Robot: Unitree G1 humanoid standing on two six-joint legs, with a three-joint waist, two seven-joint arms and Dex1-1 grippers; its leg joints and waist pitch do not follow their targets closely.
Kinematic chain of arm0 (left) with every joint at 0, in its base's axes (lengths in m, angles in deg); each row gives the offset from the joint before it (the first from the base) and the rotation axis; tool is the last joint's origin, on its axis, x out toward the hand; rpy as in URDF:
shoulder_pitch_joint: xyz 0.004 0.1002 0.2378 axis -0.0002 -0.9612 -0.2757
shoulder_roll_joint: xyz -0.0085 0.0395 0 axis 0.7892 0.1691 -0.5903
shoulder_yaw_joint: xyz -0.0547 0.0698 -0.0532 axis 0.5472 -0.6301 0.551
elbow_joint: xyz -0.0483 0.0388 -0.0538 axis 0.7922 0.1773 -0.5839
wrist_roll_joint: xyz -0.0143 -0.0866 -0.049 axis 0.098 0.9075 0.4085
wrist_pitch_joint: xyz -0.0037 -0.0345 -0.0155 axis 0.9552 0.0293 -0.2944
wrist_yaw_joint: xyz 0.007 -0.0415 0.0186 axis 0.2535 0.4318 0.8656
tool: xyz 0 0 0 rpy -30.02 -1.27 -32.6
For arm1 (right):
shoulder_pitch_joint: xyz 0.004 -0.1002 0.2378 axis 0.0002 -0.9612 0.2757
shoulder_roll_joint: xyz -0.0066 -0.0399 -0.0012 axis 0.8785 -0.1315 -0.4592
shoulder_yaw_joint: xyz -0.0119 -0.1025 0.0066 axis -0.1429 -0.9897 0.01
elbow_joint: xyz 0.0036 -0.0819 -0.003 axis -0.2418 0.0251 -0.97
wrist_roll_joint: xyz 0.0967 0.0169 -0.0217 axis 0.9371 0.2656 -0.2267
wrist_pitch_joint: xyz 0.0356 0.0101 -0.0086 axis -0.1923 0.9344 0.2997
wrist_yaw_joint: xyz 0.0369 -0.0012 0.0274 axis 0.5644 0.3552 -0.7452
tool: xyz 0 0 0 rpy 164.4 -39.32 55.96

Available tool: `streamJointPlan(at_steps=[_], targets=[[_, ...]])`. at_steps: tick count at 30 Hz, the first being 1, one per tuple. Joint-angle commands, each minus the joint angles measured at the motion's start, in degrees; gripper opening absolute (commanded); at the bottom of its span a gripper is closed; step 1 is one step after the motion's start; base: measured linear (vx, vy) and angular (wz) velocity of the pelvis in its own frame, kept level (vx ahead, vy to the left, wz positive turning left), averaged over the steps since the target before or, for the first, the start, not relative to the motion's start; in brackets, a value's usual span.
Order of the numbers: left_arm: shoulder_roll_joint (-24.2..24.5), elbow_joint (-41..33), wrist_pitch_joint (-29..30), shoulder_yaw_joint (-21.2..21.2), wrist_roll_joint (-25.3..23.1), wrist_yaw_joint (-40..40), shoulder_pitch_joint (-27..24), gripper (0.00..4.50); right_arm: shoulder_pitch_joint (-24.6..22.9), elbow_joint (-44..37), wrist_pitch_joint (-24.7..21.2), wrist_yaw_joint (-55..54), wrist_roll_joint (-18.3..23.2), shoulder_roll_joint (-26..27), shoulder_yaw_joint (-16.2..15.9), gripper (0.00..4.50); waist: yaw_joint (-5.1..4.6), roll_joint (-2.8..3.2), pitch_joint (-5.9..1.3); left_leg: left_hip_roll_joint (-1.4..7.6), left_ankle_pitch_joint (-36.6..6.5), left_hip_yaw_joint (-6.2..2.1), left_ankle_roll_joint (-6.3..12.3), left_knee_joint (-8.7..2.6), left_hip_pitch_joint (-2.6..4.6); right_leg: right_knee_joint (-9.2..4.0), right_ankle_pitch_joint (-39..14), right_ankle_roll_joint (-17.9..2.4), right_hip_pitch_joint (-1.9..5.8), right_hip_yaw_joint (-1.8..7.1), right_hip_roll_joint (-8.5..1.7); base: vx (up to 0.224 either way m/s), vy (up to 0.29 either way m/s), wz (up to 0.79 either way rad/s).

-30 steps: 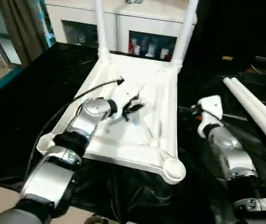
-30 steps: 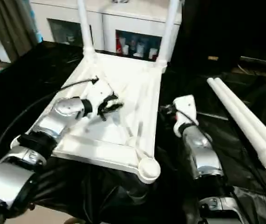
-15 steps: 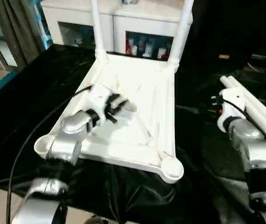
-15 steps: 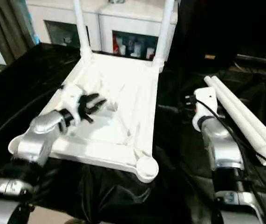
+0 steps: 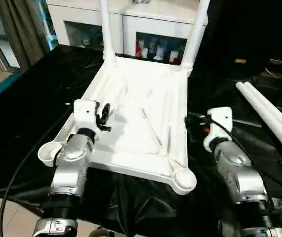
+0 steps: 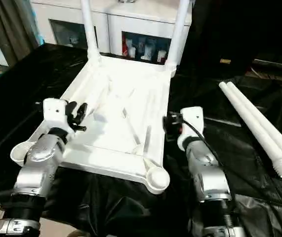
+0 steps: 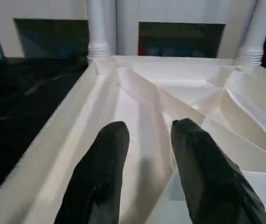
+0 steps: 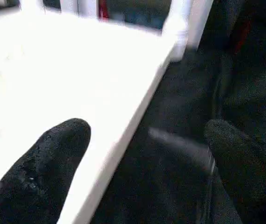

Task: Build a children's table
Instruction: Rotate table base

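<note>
Head view: the table (image 5: 141, 123) lies upside down on the black cover (image 5: 27, 98), ribs up, two legs (image 5: 105, 29) already standing in the far sockets, two near sockets empty. Two spare legs (image 5: 274, 118) lie well off to the right. The left gripper (image 5: 102, 116) hovers over the table's left rail, fingers partly apart and holding nothing; the right gripper (image 6: 169, 123) sits at the right rail.

Left wrist: black fingers (image 7: 100, 177) a modest gap apart above the ribbed underside, nothing between them. Risk here, I'd say: press down on a thin rib and the top could skid on that slick cover.

Right wrist: fingers (image 8: 44, 158) spread wide, straddling the rail's edge. If they close off-centre, the top may twist, and the two standing legs could lean or pop out.
</note>
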Motion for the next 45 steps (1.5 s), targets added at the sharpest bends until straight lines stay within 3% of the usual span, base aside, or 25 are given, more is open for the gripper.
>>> streamJointPlan(at_steps=[1, 4, 5, 20, 22, 24, 25, 27, 28, 30, 31, 32, 33, 34, 35, 36, 37, 38, 39, 40, 41, 42, 43, 44, 45], targets=[[0.0, -0.6, 0.8, -0.1, -0.8, 1.3, 0.6, 1.87, 0.2, -1.8, 0.9, -0.6, 1.0, 0.3, 0.8, 4.48, -0.29, 0.25, -3.95, 2.32, -13.2, -1.45, -0.60, -4.37, 1.30, -5.02, -10.3, -7.1, 2.24, 2.94, -3.55, 0.000, 0.000, 0.00], [-0.3, -1.4, 1.2, 0.3, -0.9, 1.8, 0.3, 1.87, -0.6, -2.8, 0.5, -0.4, 1.1, 0.8, 1.5, 4.48, -0.27, 0.23, -4.10, 2.29, -12.2, -1.47, -0.48, -4.27, 1.24, -4.81, -8.8, -7.2, 2.28, 2.96, -3.55, 0.000, 0.000, 0.00], [-0.3, -1.5, 1.3, 0.4, -1.0, 2.0, 0.2, 1.87, -0.8, -3.0, 0.5, -0.4, 1.0, 0.8, 1.5, 4.48, -0.24, 0.59, -4.07, 2.32, -12.3, -1.52, -0.56, -4.32, 1.28, -4.78, -8.5, -7.4, 2.20, 2.96, -3.54, 0.000, 0.000, 0.00], [0.4, -2.1, 2.0, -0.7, -1.4, 3.1, 0.1, 1.87, -1.5, -3.0, 0.4, -0.3, 0.8, 1.2, 1.1, 4.48, -0.29, 0.45, -4.07, 2.24, -12.7, -1.48, -0.58, -4.29, 1.27, -4.76, -7.5, -8.0, 2.32, 2.92, -3.46, 0.000, 0.000, 0.00], [0.3, -2.1, 1.9, -0.7, -1.5, 3.2, 0.2, 1.87, -1.4, -2.9, 0.5, -0.3, 0.8, 1.2, 1.0, 4.48, -0.48, 0.53, -4.09, 2.50, -13.3, -1.75, -1.81, -4.42, 1.50, -4.73, -7.4, -7.6, 2.18, 2.55, -2.79, 0.000, 0.000, 0.00], [0.3, -2.1, 1.9, -0.7, -1.5, 3.1, 0.3, 1.87, -1.3, -2.9, 0.5, -0.3, 0.7, 1.3, 0.8, 4.48, -0.90, 0.86, -4.11, 3.02, -14.5, -2.30, -3.60, -4.67, 1.89, -4.60, -5.6, -7.4, 2.03, 1.89, -1.72, 0.000, 0.000, 0.00], [0.3, -2.1, 1.8, -0.8, -1.5, 3.2, 0.2, 1.87, -1.3, -2.9, 0.5, -0.2, 0.6, 1.4, 0.7, 4.48, -1.33, 1.16, -4.15, 3.88, -15.7, -2.97, -3.92, -5.14, 2.38, -4.46, -3.7, -8.2, 1.96, 1.21, -0.91, 0.000, 0.000, 0.00], [0.2, -2.2, 1.8, -0.8, -1.6, 3.2, 0.2, 1.87, -1.2, -2.8, 0.6, -0.1, 0.6, 1.4, 0.6, 4.48, -2.16, 1.78, -4.29, 6.91, -15.7, -4.67, -1.26, -6.47, 3.13, -3.22, -0.9, -10.6, 1.81, 0.04, -0.71, 0.001, -0.026, 0.01], [0.2, -2.3, 1.8, -0.8, -1.6, 3.2, 0.2, 1.87, -1.2, -2.8, 0.6, -0.1, 0.6, 1.5, 0.5, 4.48, -2.86, 2.17, -4.52, 9.27, -14.1, -5.51, 3.66, -7.13, 3.39, -1.94, 0.8, -13.0, 1.41, -0.52, -1.41, 0.001, -0.053, 0.01], [0.2, -2.4, 1.8, -0.8, -1.6, 3.3, 0.1, 1.87, -1.1, -2.7, 0.6, 0.0, 0.5, 1.5, 0.4, 4.48, -3.31, 1.98, -4.40, 9.28, -14.8, -5.08, 6.78, -7.11, 3.18, -1.77, 1.0, -15.5, 1.30, -0.86, -1.92, 0.001, -0.099, 0.06], [0.2, -2.3, 1.8, -0.8, -1.6, 3.3, 0.1, 1.87, -1.1, -2.6, 0.6, 0.1, 0.5, 1.4, 0.4, 4.48, -3.65, 1.18, -4.38, 7.79, -16.1, -3.89, 9.25, -6.31, 2.86, -2.51, 0.7, -19.4, 1.25, -0.96, -2.19, 0.001, -0.112, 0.07], [0.2, -2.3, 1.8, -0.8, -1.6, 3.3, 0.1, 1.87, -1.1, -2.6, 0.6, 0.1, 0.5, 1.4, 0.4, 4.48, -3.86, -0.15, -4.26, 2.09, -17.0, -0.96, 10.09, -2.56, 1.55, -5.41, -1.7, -24.0, 1.95, -1.15, -1.91, -0.008, -0.130, 0.05], [0.2, -2.3, 1.8, -0.9, -1.6, 3.4, 0.1, 1.87, -1.0, -2.5, 0.6, 0.1, 0.5, 1.4, 0.4, 4.48, -3.52, -0.88, -4.28, -1.35, -16.0, 0.29, 9.83, 1.25, 0.61, -7.20, -5.8, -24.7, 2.80, -1.15, -2.42, -0.014, -0.134, 0.03], [0.2, -2.3, 1.8, -0.9, -1.6, 3.4, 0.1, 1.87, -1.0, -2.5, 0.6, 0.2, 0.5, 1.4, 0.4, 4.48, -2.34, -1.50, -4.45, -3.05, -13.2, -0.11, 10.17, 5.62, -1.05, -9.08, -14.5, -23.8, 4.41, 0.28, -4.20, -0.014, -0.134, 0.03], [0.2, -2.3, 1.8, -0.9, -1.5, 3.4, 0.1, 1.87, -1.0, -2.5, 0.6, 0.2, 0.4, 1.4, 0.4, 4.48, -2.24, -0.39, -4.39, -1.89, -7.8, -1.49, 10.40, 5.24, -3.11, -9.09, -16.4, -20.7, 5.42, 0.27, -4.50, -0.014, -0.110, -0.01], [0.3, -2.3, 1.8, -0.9, -1.5, 3.4, 0.1, 1.87, -1.0, -2.5, 0.6, 0.1, 0.4, 1.4, 0.4, 4.48, -2.91, 1.34, -4.73, 0.75, -3.0, -2.97, 11.03, 1.26, -1.71, -8.57, -13.6, -13.8, 4.06, -3.11, -1.26, -0.019, -0.101, -0.02], [0.3, -2.2, 1.8, -0.9, -1.5, 3.4, 0.1, 1.87, -1.0, -2.5, 0.6, 0.2, 0.4, 1.3, 0.4, 4.48, -3.27, 3.02, -5.35, 6.21, 0.3, -6.57, 12.67, -1.60, 0.88, -6.18, -11.3, -10.1, 2.87, -4.91, 0.61, -0.019, -0.101, -0.02], [0.3, -2.2, 1.7, -0.9, -1.5, 3.5, 0.1, 1.87, -1.0, -2.4, 0.7, 0.2, 0.5, 1.2, 0.4, 4.48, -4.80, 3.71, -5.93, 16.49, 6.5, -12.67, 18.59, -5.50, 3.70, 3.57, -11.9, -3.9, -0.01, -4.83, -0.64, -0.018, -0.133, -0.06], [0.2, -2.1, 1.7, -1.0, -1.5, 3.5, 0.2, 1.87, -1.0, -2.4, 0.7, 0.2, 0.5, 1.2, 0.4, 4.48, -4.98, 3.15, -6.33, 16.73, 11.1, -13.30, 20.64, -4.86, 5.54, 6.34, -12.8, -4.0, -2.74, -3.26, -1.32, -0.019, -0.146, -0.07], [0.2, -2.1, 1.7, -1.0, -1.5, 3.5, 0.2, 1.87, -1.0, -2.4, 0.7, 0.1, 0.4, 1.2, 0.4, 4.48, -4.99, 2.71, -5.67, 14.79, 18.4, -12.73, 26.02, -3.96, 5.23, 8.04, -10.8, -6.3, -4.69, -0.42, -2.16, -0.019, -0.146, -0.07], [0.2, -2.1, 1.7, -1.0, -1.5, 3.5, 0.2, 1.87, -1.0, -2.4, 0.7, 0.1, 0.4, 1.2, 0.3, 4.48, -4.25, 2.32, -5.24, 11.35, 16.2, -10.04, 27.78, -3.54, 3.63, 6.36, -7.1, -10.2, -3.66, 0.87, -2.01, -0.049, -0.155, -0.02], [0.2, -2.1, 1.8, -1.0, -1.5, 3.5, 0.2, 1.87, -1.0, -2.5, 0.7, 0.1, 0.4, 1.2, 0.3, 4.48, -4.26, 1.64, -5.47, 9.33, 13.8, -9.09, 27.46, -2.91, 3.17, 4.93, -3.4, -13.8, -2.43, 1.22, -2.19, -0.085, -0.207, -0.08], [0.2, -2.1, 1.8, -1.1, -1.5, 3.5, 0.1, 1.87, -1.1, -2.5, 0.6, 0.1, 0.4, 1.2, 0.3, 4.48, -2.23, -1.77, -5.57, -3.69, -1.9, -1.41, 21.65, 7.48, -3.17, -3.23, 8.8, -30.5, 2.68, 2.45, -2.27, -0.085, -0.207, -0.08], [0.2, -2.1, 1.8, -1.1, -1.5, 3.5, 0.1, 1.87, -1.1, -2.5, 0.6, 0.1, 0.4, 1.2, 0.3, 4.48, -2.23, -1.77, -5.57, -3.69, -1.9, -1.41, 21.65, 7.48, -3.17, -3.23, 8.8, -30.5, 2.68, 2.45, -2.27, -0.095, -0.246, 0.03], [0.2, -2.2, 1.8, -1.2, -1.5, 3.5, 0.1, 1.87, -1.1, -2.6, 0.6, 0.1, 0.4, 1.2, 0.3, 4.48, -0.82, -1.99, -4.76, -3.73, -13.4, -1.67, 9.36, 13.55, -4.68, -5.10, -1.9, -29.1, 3.91, 3.53, -5.15, -0.095, -0.230, 0.07]])
